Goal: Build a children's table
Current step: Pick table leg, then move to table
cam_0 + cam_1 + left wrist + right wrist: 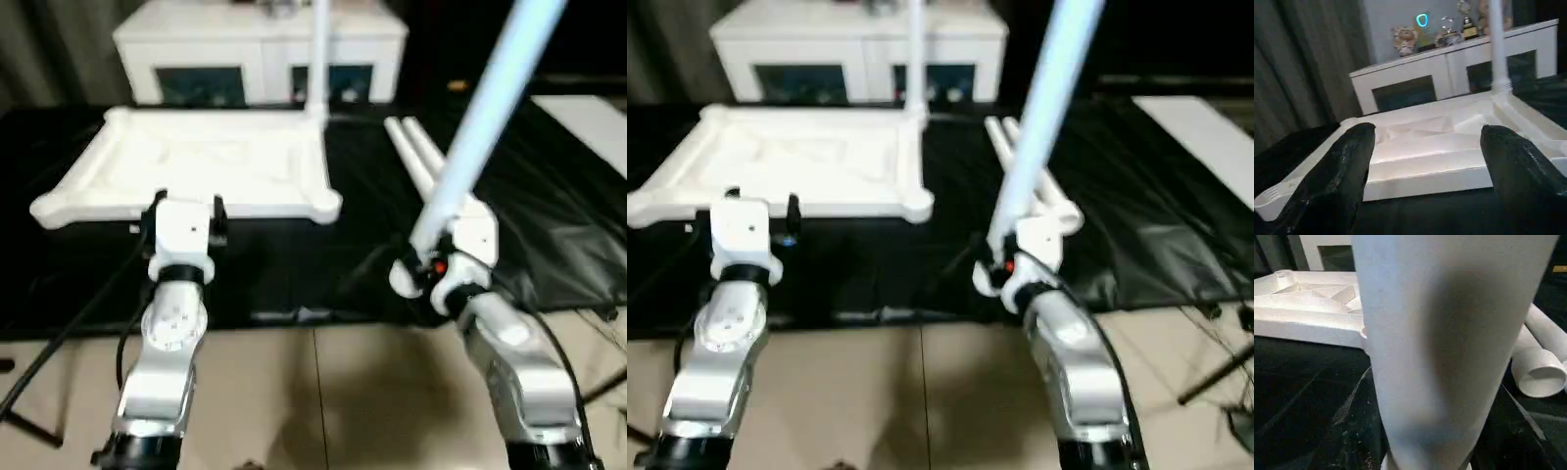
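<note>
The white tabletop lies underside up on a black cloth, its ribs showing in the left wrist view. One white leg stands upright in its far right corner socket. Two more legs lie side by side on the cloth to the right of the tabletop. My right gripper is shut on a fourth leg, which slants up and to the right; it shows close up in the right wrist view. My left gripper is open at the tabletop's near edge, with nothing between its fingers.
A white glass-doored cabinet stands behind the tabletop, with small figures on top of it. The black cloth ends at tan floor tiles near me. A white board lies at the far right. Cables run along the left.
</note>
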You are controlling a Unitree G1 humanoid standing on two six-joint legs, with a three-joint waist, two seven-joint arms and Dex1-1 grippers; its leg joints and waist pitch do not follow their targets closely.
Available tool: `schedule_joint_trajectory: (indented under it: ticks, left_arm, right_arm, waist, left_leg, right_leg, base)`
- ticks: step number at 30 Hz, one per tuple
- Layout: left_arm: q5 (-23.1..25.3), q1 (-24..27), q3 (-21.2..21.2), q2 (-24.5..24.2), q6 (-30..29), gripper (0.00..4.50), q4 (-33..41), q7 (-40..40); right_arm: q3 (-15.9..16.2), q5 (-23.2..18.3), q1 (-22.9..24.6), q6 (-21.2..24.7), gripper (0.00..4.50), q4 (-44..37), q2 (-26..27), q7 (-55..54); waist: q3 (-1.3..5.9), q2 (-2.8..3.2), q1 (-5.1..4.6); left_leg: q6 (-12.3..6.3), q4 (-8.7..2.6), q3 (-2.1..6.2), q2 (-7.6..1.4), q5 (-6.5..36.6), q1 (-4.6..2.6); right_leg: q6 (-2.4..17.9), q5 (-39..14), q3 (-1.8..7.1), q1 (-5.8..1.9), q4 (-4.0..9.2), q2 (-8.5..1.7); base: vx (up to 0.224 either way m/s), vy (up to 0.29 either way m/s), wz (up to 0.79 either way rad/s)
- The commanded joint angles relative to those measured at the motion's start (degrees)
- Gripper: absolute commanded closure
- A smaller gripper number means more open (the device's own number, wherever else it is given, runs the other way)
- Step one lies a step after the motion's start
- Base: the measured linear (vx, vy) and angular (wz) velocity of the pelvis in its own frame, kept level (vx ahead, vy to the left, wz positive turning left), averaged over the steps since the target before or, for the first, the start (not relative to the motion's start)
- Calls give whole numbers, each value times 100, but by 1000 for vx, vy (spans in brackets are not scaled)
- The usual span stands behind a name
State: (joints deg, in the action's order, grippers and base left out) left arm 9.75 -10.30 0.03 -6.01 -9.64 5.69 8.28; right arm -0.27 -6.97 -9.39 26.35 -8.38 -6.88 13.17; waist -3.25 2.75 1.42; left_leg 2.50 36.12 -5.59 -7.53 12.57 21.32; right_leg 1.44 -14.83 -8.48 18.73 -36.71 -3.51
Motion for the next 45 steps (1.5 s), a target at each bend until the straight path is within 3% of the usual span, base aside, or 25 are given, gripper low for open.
schedule_joint_trajectory:
  ticks: [1, 3, 6, 8, 10, 12, 13, 15, 16, 17, 20, 21, 22, 24, 26, 28, 31, 34, 35, 36, 38, 40, 42, 43, 45]
  left_arm:
    - [-92, -11, 36, 18, -73, 68, 23, -82]
    - [-153, 23, 93, 18, -81, 68, 17, -84]
    - [-222, 104, 182, 13, -127, 68, 11, -84]
    - [-217, 202, 191, -25, -72, 68, -16, -114]
    - [-220, 448, 197, -67, 43, 68, -45, -206]
    - [-220, 501, 188, -80, 57, 68, -41, -242]
    - [-220, 505, 187, -81, 58, 68, -41, -246]
    - [-221, 561, 181, -92, 111, 68, -27, -247]
    - [-228, 592, 180, -89, 128, 68, 10, -241]
    - [-233, 610, 181, -86, 137, 68, 36, -238]
    - [-225, 601, 198, -64, 162, 68, 79, -225]
    - [-216, 578, 187, -68, 156, 68, 112, -239]
    - [-209, 565, 183, -78, 156, 68, 114, -250]
    - [-214, 559, 187, -81, 161, 68, 109, -254]
    - [-235, 507, 181, -92, 170, 68, 73, -282]
    - [-204, 456, 130, -120, 197, 68, 14, -334]
    - [-194, 434, 124, -118, 195, 68, -1, -352]
    - [-194, 438, 131, -122, 196, 68, -3, -370]
    - [-192, 437, 118, -144, 183, 68, 2, -389]
    - [-192, 437, 118, -144, 183, 68, 2, -389]
    - [-208, 431, 122, -162, 190, 68, 2, -402]
    - [-218, 421, 134, -172, 198, 68, -8, -424]
    - [-218, 413, 136, -183, 211, 68, -25, -445]
    - [-219, 406, 138, -191, 223, 68, -35, -459]
    - [-223, 396, 142, -191, 221, 68, -41, -462]
  right_arm:
    - [-50, 4, -170, -73, 264, 35, -2, 0]
    - [-62, 4, -188, -97, 264, 73, 1, 11]
    - [-27, 17, -219, -134, 264, 116, -27, 68]
    - [-9, 16, -243, -152, 264, 159, -30, 56]
    - [4, -4, -321, -182, 264, 250, -51, 54]
    - [12, -1, -333, -203, 264, 272, -59, 60]
    - [12, -1, -334, -205, 264, 274, -59, 61]
    - [7, -6, -354, -223, 264, 310, -55, 68]
    - [1, -9, -378, -245, 264, 343, -55, 86]
    - [-1, -11, -402, -266, 264, 375, -57, 103]
    - [25, -39, -466, -322, 264, 462, -73, 150]
    - [55, -16, -497, -335, 264, 476, -90, 168]
    - [66, -1, -506, -340, 264, 477, -85, 164]
    - [66, 2, -506, -340, 264, 475, -73, 160]
    - [83, 91, -531, -384, 264, 533, -74, 102]
    - [48, 109, -548, -403, 264, 626, -69, 29]
    - [109, 119, -527, -376, 264, 639, -129, 46]
    - [100, 100, -503, -398, 264, 638, -97, 30]
    - [15, 42, -496, -373, 264, 614, -21, -21]
    - [15, 42, -496, -373, 264, 614, -21, -21]
    - [-77, -59, -485, -337, 264, 584, 64, -14]
    - [-57, -44, -478, -346, 264, 584, 55, -35]
    - [-36, -51, -470, -358, 264, 593, 41, -59]
    - [-21, -51, -463, -369, 264, 596, 33, -75]
    - [-19, -48, -458, -371, 264, 595, 36, -80]
  waist:
    - [162, -97, -37]
    - [116, 26, -130]
    - [120, 103, -237]
    - [62, -188, -187]
    - [263, -299, 159]
    - [268, -310, 207]
    - [296, -281, 210]
    - [427, 88, 27]
    - [521, 136, -197]
    - [542, 77, -208]
    - [443, -163, -148]
    - [348, -347, -87]
    - [380, -647, 120]
    - [401, -607, 299]
    - [303, -506, 322]
    - [340, -165, 285]
    - [521, 54, -151]
    - [483, -28, -206]
    - [440, -155, -220]
    - [430, -479, -88]
    - [435, -429, 114]
    - [348, -334, 232]
    - [377, -1, 115]
    - [473, 269, -144]
    - [579, 154, -180]
  left_leg:
    - [195, -364, 164, -398, 2984, -175]
    - [272, -465, 232, -487, 3963, -343]
    - [131, -1252, 484, -770, 5636, -368]
    - [188, -715, 186, -394, 4796, -489]
    - [-492, 419, 29, -232, 747, 206]
    - [-618, 196, 15, -199, 149, 403]
    - [-654, 43, -28, -205, -43, 341]
    - [-1122, -575, 336, -667, -138, -433]
    - [-1881, -650, 816, -1058, 451, -997]
    - [-2210, -586, 903, -1116, 354, -1059]
    - [-2796, -609, 619, -921, -30, -867]
    - [-2367, -583, 231, -529, 583, -605]
    - [-1660, 30, -235, 235, 1259, -106]
    - [-1162, 535, -15, 96, 859, 209]
    - [-519, 474, 86, -58, 163, 352]
    - [-496, -313, -23, -278, -193, -23]
    - [-1391, -697, 883, -976, 1447, -1019]
    - [-3545, -577, 1338, -455, 129, -888]
    - [-3451, -574, 1357, -102, -376, -688]
    - [-2344, -314, 888, 493, 147, -49]
    - [-1074, 590, 352, 299, 694, 304]
    - [-622, 336, 269, 10, 37, 444]
    - [-627, -433, 267, -260, -353, -164]
    - [-1344, -620, 853, -703, 451, -884]
    - [-2049, -469, 1072, -820, 82, -1056]
  right_leg:
    - [-121, -4655, 410, -129, 1042, -810]
    - [-176, -4399, 135, -132, 1016, -573]
    - [25, -1138, 294, -342, -190, -144]
    - [275, -3137, 633, -104, 696, -567]
    - [289, -5049, 1235, -751, 1170, -1317]
    - [606, -3625, 955, -824, 1002, -853]
    - [707, -3143, 808, -793, 957, -662]
    - [508, -1249, 284, -363, 394, -22]
    - [293, -1010, 293, 265, -272, 17]
    - [111, -920, 355, 406, -426, -13]
    - [-477, -94, 562, 700, -543, -175]
    - [-152, 389, 733, 474, 22, -280]
    - [180, -368, 1332, -212, 641, -651]
    - [785, -1397, 1705, -622, 790, -1132]
    - [1525, -1435, 1433, -656, 822, -908]
    - [1317, -1787, 778, -567, 868, -407]
    - [283, -802, 454, 330, -325, 35]
    - [-461, -628, 511, 607, -556, 44]
    - [-531, -421, 716, 489, -221, -66]
    - [-779, 24, 1096, -277, 473, -400]
    - [-182, -1565, 1709, -785, 857, -1083]
    - [1285, -929, 1381, -923, 841, -760]
    - [1092, -736, 672, -582, 625, -63]
    - [611, -987, 434, 186, -209, 194]
    - [-4, -930, 467, 470, -553, 84]
  base:
    - [0, 0, 0]
    - [0, 0, 0]
    - [0, 0, 0]
    - [39, -33, -3]
    - [111, -52, -8]
    - [154, -21, -7]
    - [123, 5, 5]
    - [159, 54, 8]
    - [175, 54, 0]
    - [164, 16, -4]
    - [144, -6, -6]
    - [122, -32, -5]
    - [120, -87, 8]
    - [140, -83, 10]
    - [142, -23, 2]
    - [138, 18, 4]
    - [173, 101, 1]
    - [149, 30, 20]
    - [86, -46, 44]
    - [86, -46, 44]
    - [121, -23, 42]
    - [153, 11, 17]
    - [206, 85, 11]
    - [175, 99, 8]
    - [133, 64, 2]
